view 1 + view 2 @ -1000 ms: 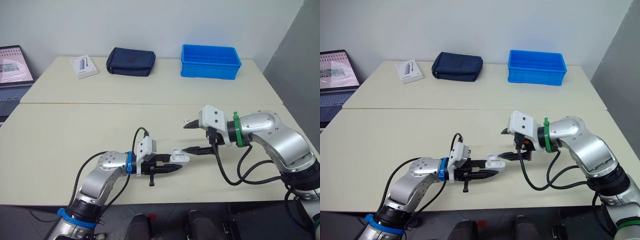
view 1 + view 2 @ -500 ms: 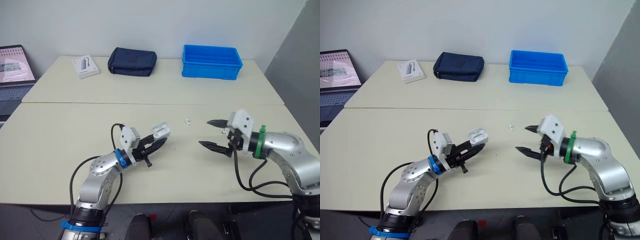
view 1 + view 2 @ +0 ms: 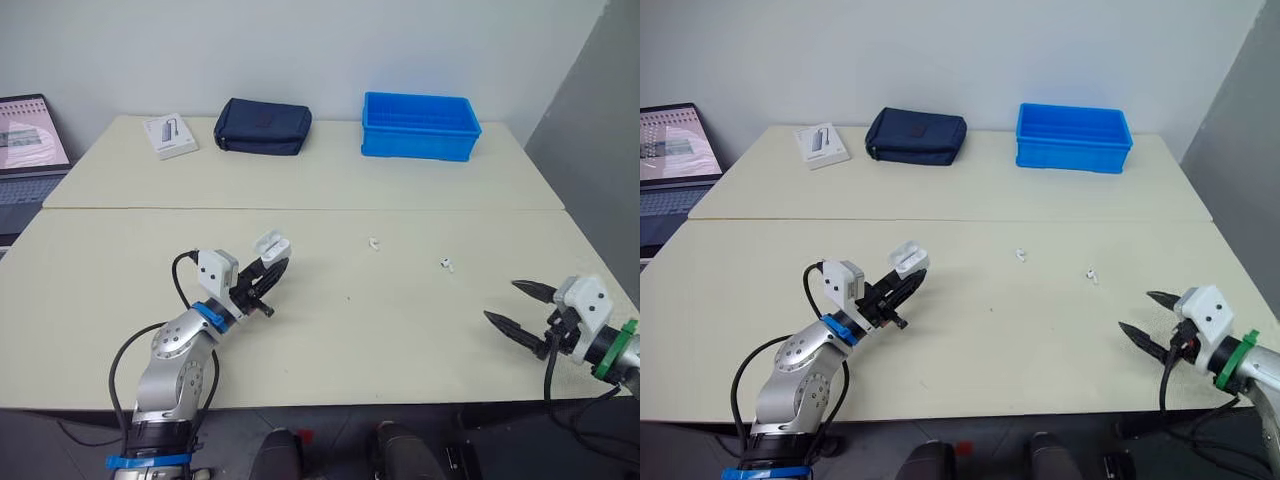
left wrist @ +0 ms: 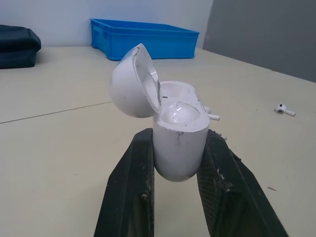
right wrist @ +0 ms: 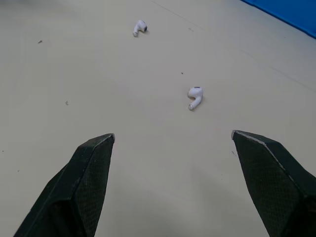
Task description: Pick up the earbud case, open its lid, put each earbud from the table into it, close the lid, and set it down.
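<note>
Left gripper [image 3: 277, 266] clamps the earbud case [image 4: 177, 143] above the table [image 3: 90, 290], near left, lid open. Right gripper [image 3: 500, 301] spread, empty, near right. Left earbud [image 3: 374, 243] and right earbud [image 3: 446, 264] lie loose between. Pickup and opening judged done; loading, closing and set-down outstanding.

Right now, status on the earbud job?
Left gripper shut on earbud case, lid open. Right gripper open, empty. Earbud one, earbud two loose on table. Nothing blocking them.
</note>
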Motion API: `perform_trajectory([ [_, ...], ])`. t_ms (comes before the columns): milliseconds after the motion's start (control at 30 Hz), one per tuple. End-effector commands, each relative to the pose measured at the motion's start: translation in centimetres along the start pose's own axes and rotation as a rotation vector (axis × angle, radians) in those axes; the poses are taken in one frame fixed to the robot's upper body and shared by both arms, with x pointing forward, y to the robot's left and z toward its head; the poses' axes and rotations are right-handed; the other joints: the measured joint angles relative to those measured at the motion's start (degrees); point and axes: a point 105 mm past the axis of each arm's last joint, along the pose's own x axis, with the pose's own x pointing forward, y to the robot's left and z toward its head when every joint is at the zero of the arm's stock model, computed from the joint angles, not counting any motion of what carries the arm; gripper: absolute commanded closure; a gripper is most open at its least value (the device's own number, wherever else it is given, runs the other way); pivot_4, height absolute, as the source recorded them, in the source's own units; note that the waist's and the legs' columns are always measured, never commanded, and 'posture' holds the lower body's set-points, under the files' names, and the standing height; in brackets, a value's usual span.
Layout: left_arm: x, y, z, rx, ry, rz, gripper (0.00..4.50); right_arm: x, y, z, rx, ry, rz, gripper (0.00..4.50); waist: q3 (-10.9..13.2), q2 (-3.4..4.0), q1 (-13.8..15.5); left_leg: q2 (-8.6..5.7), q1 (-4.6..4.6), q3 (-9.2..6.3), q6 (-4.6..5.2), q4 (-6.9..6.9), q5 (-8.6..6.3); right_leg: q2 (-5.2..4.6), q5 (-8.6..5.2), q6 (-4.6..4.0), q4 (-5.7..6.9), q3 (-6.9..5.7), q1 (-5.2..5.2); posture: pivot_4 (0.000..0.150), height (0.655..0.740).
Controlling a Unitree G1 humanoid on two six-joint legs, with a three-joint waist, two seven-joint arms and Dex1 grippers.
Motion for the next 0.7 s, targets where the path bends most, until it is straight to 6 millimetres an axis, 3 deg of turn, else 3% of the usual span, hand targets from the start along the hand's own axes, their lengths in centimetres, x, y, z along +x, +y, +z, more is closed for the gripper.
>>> perform_trajectory([
  [33,-0.1,0.2,1.2,0.026,-0.05,0.009,3.71,-0.7,-0.8,0.9,0.006,-0.045,-0.043,0.03,0.0,0.0,-0.02,0.0,0.02,0.0,0.0,0.0,0.0,-0.01,-0.01,-0.02,0.0,0.01,0.02,0.15,0.74],
  [233,-0.2,0.2,1.2,0.027,-0.049,0.009,3.71,-0.6,-0.8,1.2,0.005,-0.04,-0.034,0.0,0.0,0.0,0.02,-0.03,0.03,0.02,0.0,-0.01,0.0,-0.05,-0.02,-0.02,-0.05,0.01,0.07,0.15,0.74],
  [333,-0.3,0.2,1.1,0.031,-0.04,0.008,3.71,0.6,0.2,2.5,-0.005,-0.064,0.018,0.0,0.0,0.0,-0.04,-0.03,0.03,0.02,0.0,-0.02,0.0,-0.05,-0.01,-0.02,-0.06,0.01,0.07,0.15,0.74],
  [467,-0.4,0.2,1.0,0.041,-0.027,-0.001,3.71,3.4,1.1,4.6,-0.017,-0.112,0.04,0.0,0.0,0.0,-0.25,-0.01,0.09,0.01,0.0,-0.02,0.0,-0.03,-0.01,-0.02,-0.02,0.02,0.07,0.15,0.74],
  [567,-0.2,0.0,1.0,0.038,-0.028,-0.007,3.71,7.7,1.7,5.8,-0.006,-0.132,0.013,0.0,0.02,-0.04,-0.33,-0.01,0.1,-0.02,-0.01,-0.02,0.0,-0.03,-0.02,-0.03,-0.03,-0.01,0.09,0.15,0.74],
  [700,-0.1,-0.3,0.9,0.035,-0.025,-0.021,3.71,12.0,1.6,6.7,0.029,-0.12,-0.048,0.0,0.02,-0.04,-0.08,-0.02,0.06,0.02,-0.01,-0.06,0.0,-0.04,0.0,-0.01,-0.05,0.02,0.06,0.15,0.74],
])
